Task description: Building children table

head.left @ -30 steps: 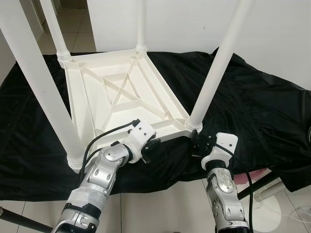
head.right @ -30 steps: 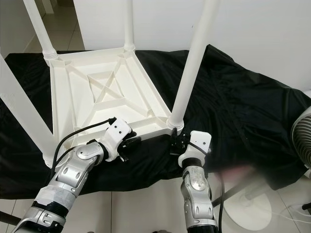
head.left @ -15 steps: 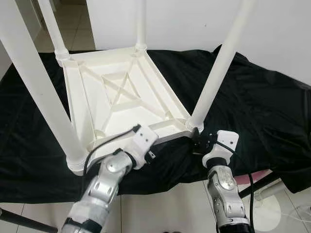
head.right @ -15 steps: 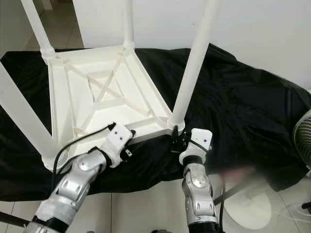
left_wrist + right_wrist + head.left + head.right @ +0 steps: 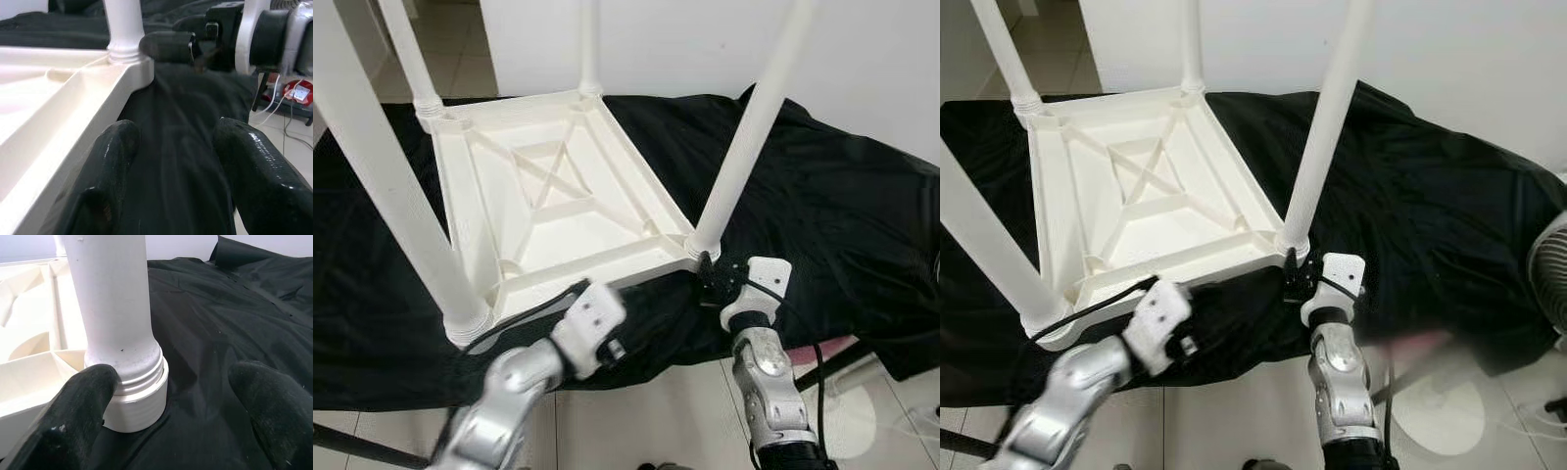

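A white plastic children's table (image 5: pixel 597 262) lies upside down on a black cloth, its legs pointing up. My right gripper (image 5: pixel 710 279) is open at the base of the near right leg (image 5: pixel 744 137). In the right wrist view one finger (image 5: pixel 78 416) rests by the leg's threaded collar (image 5: pixel 137 391) and the other stands apart over the cloth. My left gripper (image 5: pixel 612 350) is open, blurred, just off the table's front edge. Its wrist view has only black cloth between the fingers (image 5: pixel 112 161), with the table rim (image 5: pixel 98 98) beside them.
The black cloth (image 5: pixel 842 215) covers a low surface and hangs over its front edge onto tiled floor (image 5: pixel 646 421). A white wall rises behind. A fan (image 5: pixel 1552 284) stands at the right, and a red item with white cables (image 5: pixel 298 90) lies on the floor.
My left arm has drawn back from the table's front rim toward me and risen a little. The right gripper has stayed at the leg base. The camera shifted slightly.
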`<state>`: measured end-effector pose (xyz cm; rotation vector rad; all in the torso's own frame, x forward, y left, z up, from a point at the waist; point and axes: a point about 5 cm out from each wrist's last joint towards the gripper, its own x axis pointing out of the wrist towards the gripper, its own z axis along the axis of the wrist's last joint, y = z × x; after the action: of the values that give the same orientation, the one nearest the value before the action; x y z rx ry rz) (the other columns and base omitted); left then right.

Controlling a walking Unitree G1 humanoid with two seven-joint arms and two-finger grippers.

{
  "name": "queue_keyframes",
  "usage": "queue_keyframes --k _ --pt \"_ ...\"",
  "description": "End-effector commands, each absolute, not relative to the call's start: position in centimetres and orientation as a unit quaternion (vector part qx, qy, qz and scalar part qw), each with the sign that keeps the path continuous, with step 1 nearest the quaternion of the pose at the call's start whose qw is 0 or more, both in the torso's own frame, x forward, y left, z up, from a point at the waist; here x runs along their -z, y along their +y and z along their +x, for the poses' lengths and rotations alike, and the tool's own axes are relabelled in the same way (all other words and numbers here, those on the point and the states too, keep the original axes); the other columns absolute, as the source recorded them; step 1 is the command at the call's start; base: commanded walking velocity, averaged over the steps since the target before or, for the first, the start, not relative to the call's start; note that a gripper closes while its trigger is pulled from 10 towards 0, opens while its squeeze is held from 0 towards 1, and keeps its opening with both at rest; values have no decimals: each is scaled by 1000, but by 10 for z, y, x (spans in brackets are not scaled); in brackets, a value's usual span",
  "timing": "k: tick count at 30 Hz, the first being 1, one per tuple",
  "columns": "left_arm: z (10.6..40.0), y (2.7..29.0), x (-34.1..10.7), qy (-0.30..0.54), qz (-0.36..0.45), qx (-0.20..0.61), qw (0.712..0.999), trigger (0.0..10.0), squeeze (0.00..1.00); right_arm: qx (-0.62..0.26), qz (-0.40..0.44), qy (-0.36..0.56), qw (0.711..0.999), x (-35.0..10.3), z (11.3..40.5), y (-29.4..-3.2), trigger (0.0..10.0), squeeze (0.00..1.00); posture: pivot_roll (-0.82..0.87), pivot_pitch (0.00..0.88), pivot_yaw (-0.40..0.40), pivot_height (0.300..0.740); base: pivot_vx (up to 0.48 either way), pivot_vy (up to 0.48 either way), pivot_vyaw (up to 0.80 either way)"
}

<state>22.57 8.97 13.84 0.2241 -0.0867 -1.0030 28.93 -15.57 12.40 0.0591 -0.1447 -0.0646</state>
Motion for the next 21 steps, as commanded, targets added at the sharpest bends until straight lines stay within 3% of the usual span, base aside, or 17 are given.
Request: queue_keyframes --k 1,13,15,21 --pt "218 92 -143 -42 102 511 852 10000 0 32 33 -65 997 -120 290 -157 10000 0 -21 105 -43 740 0 0 0" --pt "195 158 -143 46 148 525 837 10000 0 13 32 -66 997 -121 298 -151 10000 0 10 97 -60 740 0 0 0" --pt "192 180 -145 72 155 511 842 10000 0 11 32 -67 997 -121 299 -151 10000 0 14 96 -61 740 0 0 0" --pt "188 210 -153 90 178 490 848 10000 0 7 31 -66 997 -120 301 -150 10000 0 23 95 -63 740 0 0 0"
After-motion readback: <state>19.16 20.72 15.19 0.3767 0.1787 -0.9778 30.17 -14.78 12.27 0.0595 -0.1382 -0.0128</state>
